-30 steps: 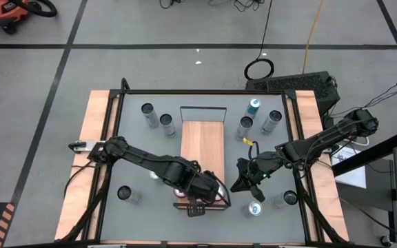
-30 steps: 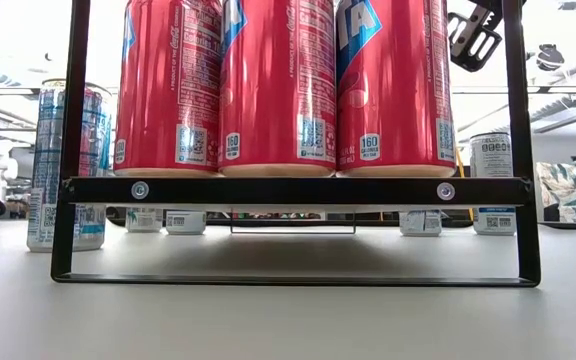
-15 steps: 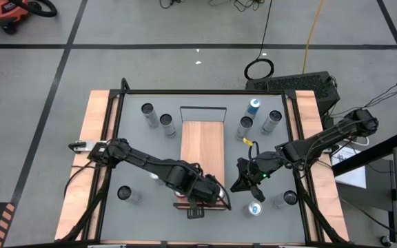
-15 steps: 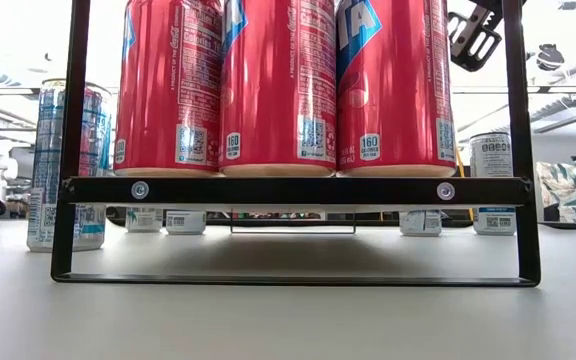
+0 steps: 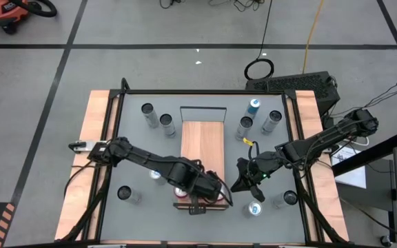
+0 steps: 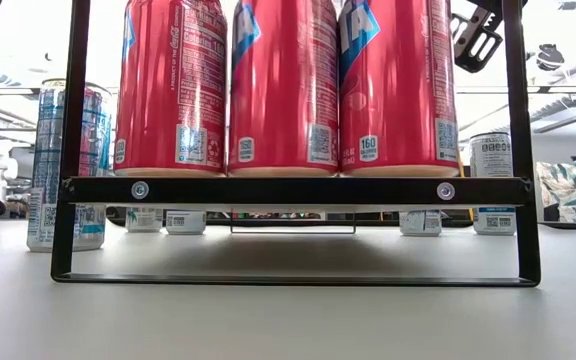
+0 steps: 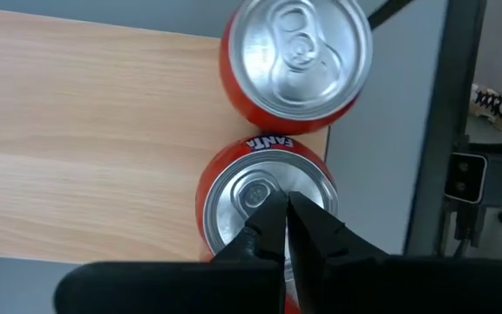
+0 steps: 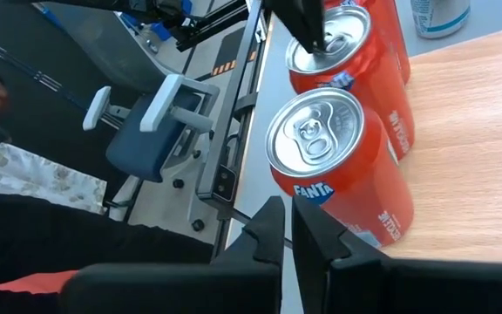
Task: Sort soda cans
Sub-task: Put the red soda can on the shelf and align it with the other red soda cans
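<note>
The left gripper (image 7: 286,218), fingers together and holding nothing, presses on the middle red can (image 7: 268,205) atop the wooden shelf (image 7: 85,131). Pushing further could topple it into neighbouring cans.

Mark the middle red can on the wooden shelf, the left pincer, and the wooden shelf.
Middle red can (image 6: 286,85), low view: on its side wall.
Left pincer (image 7: 287,212), left wrist view: between its closed fingertips.
Wooden shelf (image 5: 202,141), high view: on its bare boards.

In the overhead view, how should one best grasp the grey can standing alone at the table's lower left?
Probably take the grey can across its round side wall, just under its dark top, coming from above: it stands upright with nothing close beside it.
</note>
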You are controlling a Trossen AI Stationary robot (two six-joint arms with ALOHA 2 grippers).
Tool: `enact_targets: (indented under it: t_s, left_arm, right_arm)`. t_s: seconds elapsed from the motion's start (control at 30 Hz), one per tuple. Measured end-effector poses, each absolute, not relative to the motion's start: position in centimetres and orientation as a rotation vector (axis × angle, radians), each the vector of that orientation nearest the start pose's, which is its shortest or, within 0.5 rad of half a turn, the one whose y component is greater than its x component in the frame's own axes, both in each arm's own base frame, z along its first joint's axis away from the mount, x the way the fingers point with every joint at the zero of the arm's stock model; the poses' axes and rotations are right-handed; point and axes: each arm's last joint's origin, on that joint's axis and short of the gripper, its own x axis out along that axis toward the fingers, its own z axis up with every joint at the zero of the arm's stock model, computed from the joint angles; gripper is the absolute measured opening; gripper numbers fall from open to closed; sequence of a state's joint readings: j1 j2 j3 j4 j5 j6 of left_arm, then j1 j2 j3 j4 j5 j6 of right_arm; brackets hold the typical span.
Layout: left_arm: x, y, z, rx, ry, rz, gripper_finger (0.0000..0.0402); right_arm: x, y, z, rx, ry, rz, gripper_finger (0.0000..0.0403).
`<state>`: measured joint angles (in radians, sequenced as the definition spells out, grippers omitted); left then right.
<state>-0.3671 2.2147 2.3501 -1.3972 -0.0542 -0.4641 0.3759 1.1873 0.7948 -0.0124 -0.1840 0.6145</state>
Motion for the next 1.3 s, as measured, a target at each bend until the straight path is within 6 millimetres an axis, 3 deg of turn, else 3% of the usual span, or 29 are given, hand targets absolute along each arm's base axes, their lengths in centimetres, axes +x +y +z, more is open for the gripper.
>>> enact_targets:
  t_s: [0.73,1.3]
  left_arm:
    - [41.4,-15.5,31.5,-0.169,1.279,0.000,0.0006]
    - [39.9,-15.1,34.0,-0.283,1.247,0.042,0.0006]
  right_arm:
    - [24.2,10.5,28.4,0.573,0.434,0.426,0.0000]
    - [25.8,12.0,26.6,0.569,0.416,0.342,0.0000]
